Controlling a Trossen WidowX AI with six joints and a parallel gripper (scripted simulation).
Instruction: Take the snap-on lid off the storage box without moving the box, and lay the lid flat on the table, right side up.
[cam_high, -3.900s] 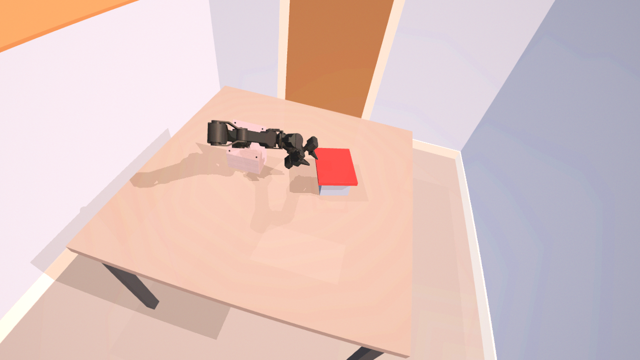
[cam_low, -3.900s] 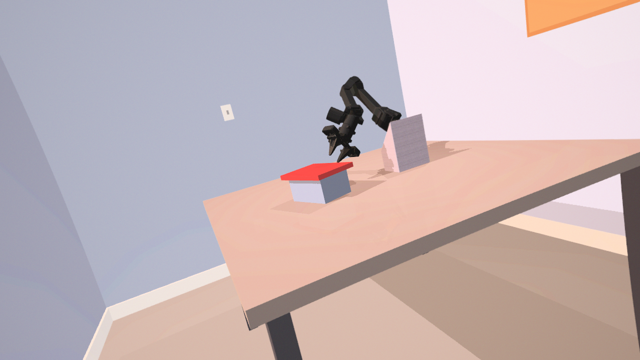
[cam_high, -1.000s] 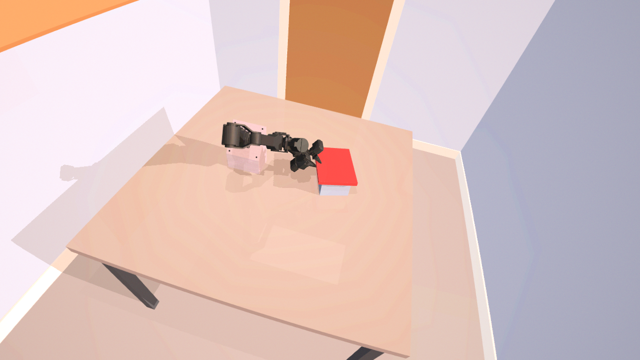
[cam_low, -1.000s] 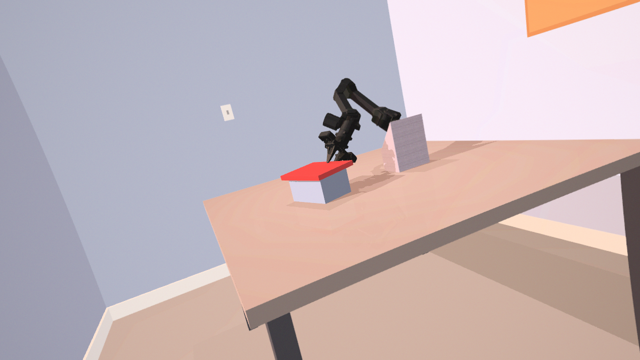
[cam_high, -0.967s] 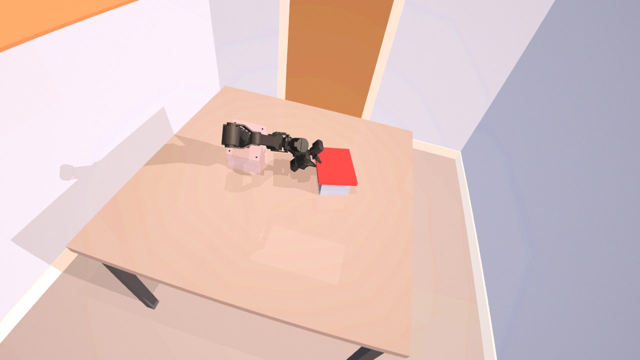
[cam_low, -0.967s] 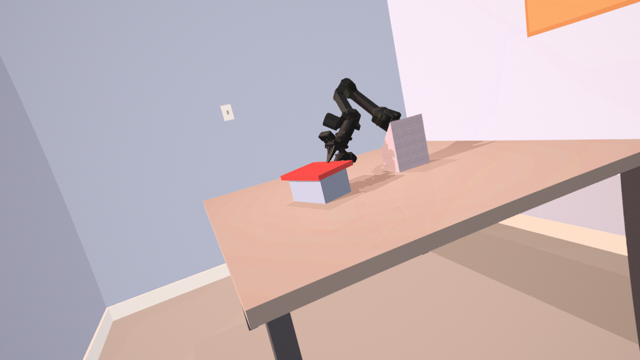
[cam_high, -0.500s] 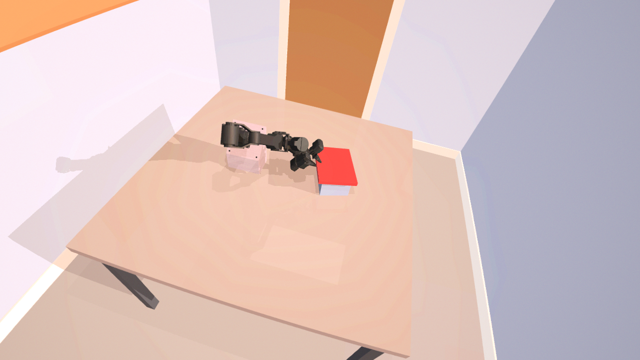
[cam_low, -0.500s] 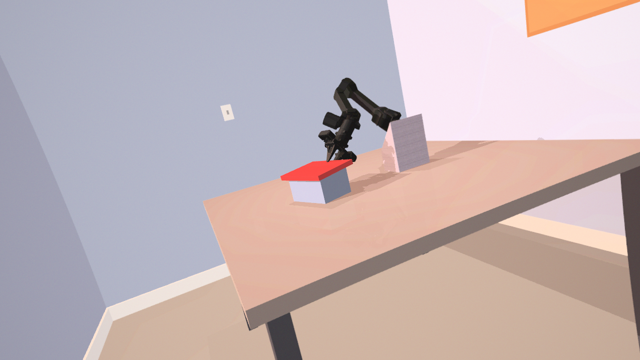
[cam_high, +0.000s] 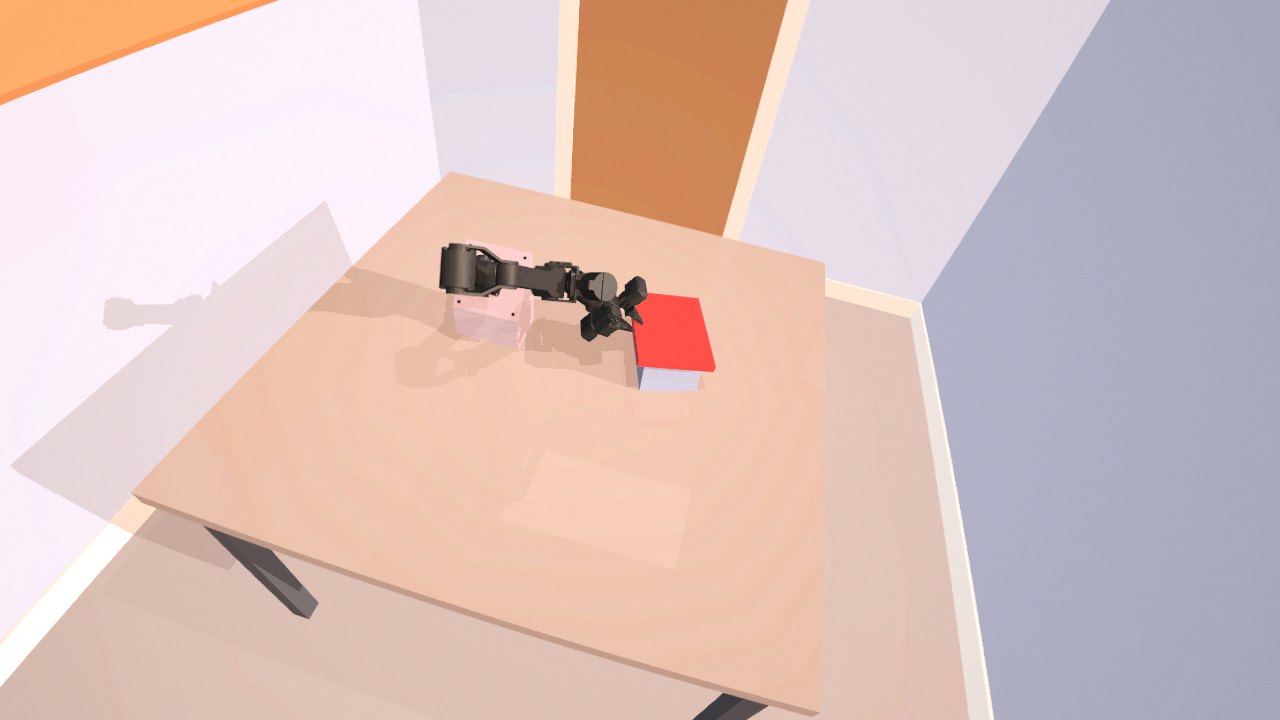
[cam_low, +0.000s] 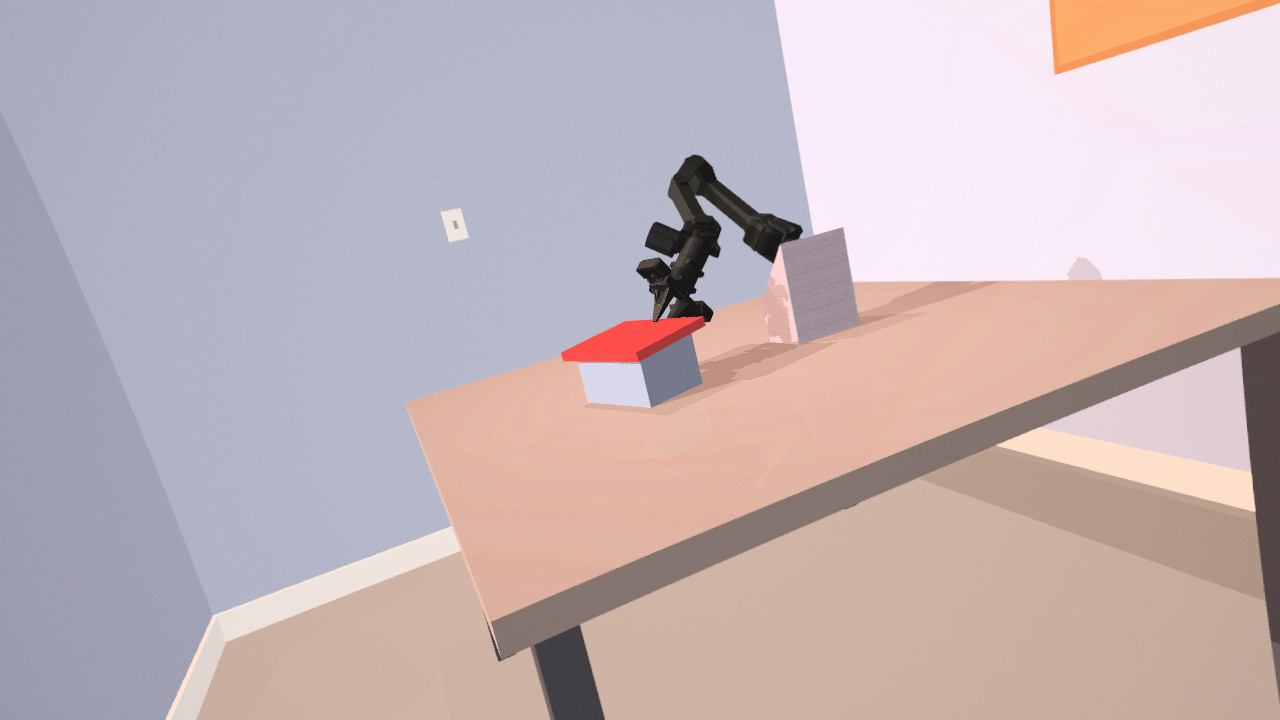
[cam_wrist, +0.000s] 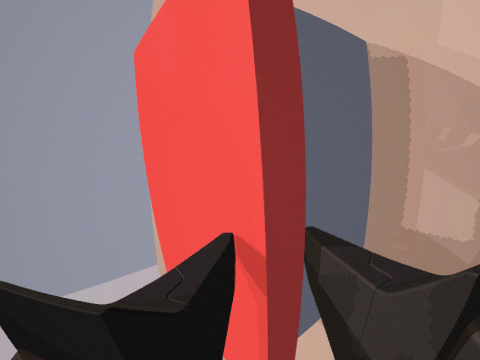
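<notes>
The red lid is on top of the storage box, a pale blue-grey box standing on the table. The lid lies nearly level and overhangs the box's sides. Whether a small gap stands between lid and box is too small to tell. My gripper is shut on the lid's edge on the side towards the arm, one finger over its top face and the other below its rim. The box's inside is hidden.
A pale block with dark dots stands beneath the arm's base end. The table's right edge lies beyond the box in the top view. Walls stand behind the table.
</notes>
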